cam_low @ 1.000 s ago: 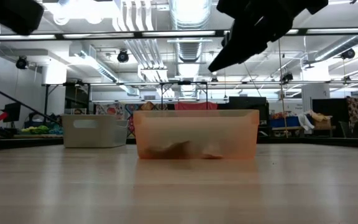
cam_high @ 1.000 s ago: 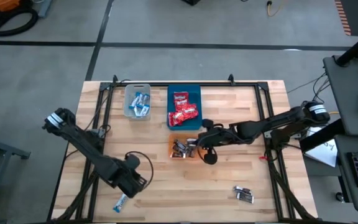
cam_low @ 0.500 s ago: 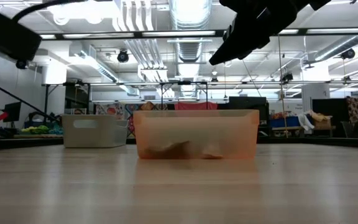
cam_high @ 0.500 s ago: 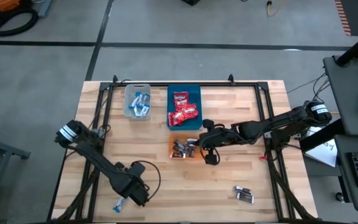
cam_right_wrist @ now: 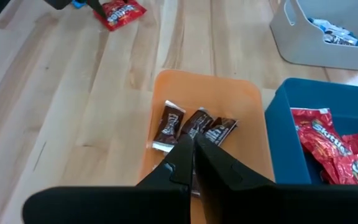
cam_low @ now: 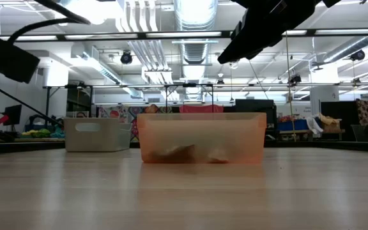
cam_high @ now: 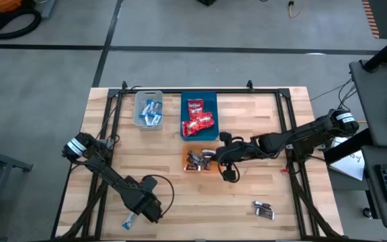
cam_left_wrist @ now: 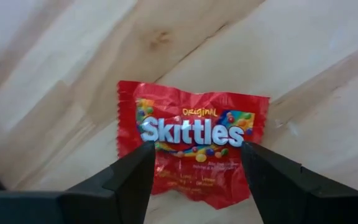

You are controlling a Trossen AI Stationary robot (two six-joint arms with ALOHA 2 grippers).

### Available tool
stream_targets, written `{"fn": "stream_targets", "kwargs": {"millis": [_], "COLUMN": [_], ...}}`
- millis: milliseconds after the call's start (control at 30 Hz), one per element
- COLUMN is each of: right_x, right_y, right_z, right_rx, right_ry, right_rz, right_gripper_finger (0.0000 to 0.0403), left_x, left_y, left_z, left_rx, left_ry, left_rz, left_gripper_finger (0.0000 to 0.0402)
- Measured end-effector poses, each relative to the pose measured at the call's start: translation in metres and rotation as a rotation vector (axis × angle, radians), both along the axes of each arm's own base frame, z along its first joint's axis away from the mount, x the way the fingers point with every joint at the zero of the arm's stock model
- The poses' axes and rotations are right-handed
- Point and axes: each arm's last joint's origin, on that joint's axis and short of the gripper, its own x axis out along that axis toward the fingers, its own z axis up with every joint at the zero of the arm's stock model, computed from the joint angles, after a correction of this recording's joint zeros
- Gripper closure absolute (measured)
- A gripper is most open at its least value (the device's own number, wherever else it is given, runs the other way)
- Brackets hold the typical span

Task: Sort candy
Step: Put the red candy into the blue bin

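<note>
Three bins are set on the far middle of the wooden table (cam_high: 261, 134): a clear bin (cam_high: 148, 109) holding blue-and-white candies (cam_high: 152, 111) on the left, a blue bin (cam_high: 199, 115) holding red Skittles packets (cam_high: 198, 119) just right of it, and an orange bin (cam_high: 195, 160) holding dark brown-silver candies (cam_high: 196, 158) just near of the blue one. The left gripper (cam_left_wrist: 194, 171) is lowered at the near left of the table, its fingers (cam_left_wrist: 132, 177) spread wide to either side of a red Skittles packet (cam_left_wrist: 194, 146) that lies flat on the wood; no contact with the wrapper can be made out. A blue-and-white candy (cam_high: 130, 220) is seen on the table just beside that gripper, at the near left edge. The right gripper (cam_right_wrist: 193, 152) is held above the orange bin, at its right side, with its fingers pressed together and nothing between them. Two dark brown-silver candies (cam_high: 263, 210) are left loose on the near right of the table, well apart from both grippers.
</note>
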Motion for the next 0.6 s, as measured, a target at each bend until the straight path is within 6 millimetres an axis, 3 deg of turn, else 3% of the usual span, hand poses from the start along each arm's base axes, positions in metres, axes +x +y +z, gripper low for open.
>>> {"fn": "stream_targets", "kwargs": {"millis": [333,600], "right_x": [-0.0004,-0.0005], "right_y": [0.0018,0.0018], "right_z": [-0.0001,-0.0002], "right_rx": [-0.001,0.002], "right_ry": [0.001,0.003], "right_rz": [0.006,0.004], "right_gripper_finger": [0.0394,0.0394], "left_x": [-0.0012,-0.0017], "left_y": [0.0014,0.0030], "left_z": [-0.0101,-0.0110], "left_rx": [-0.019,0.003], "left_ry": [-0.048,-0.044], "left_rz": [-0.022,-0.052], "left_gripper_finger": [0.0195,0.0292]}}
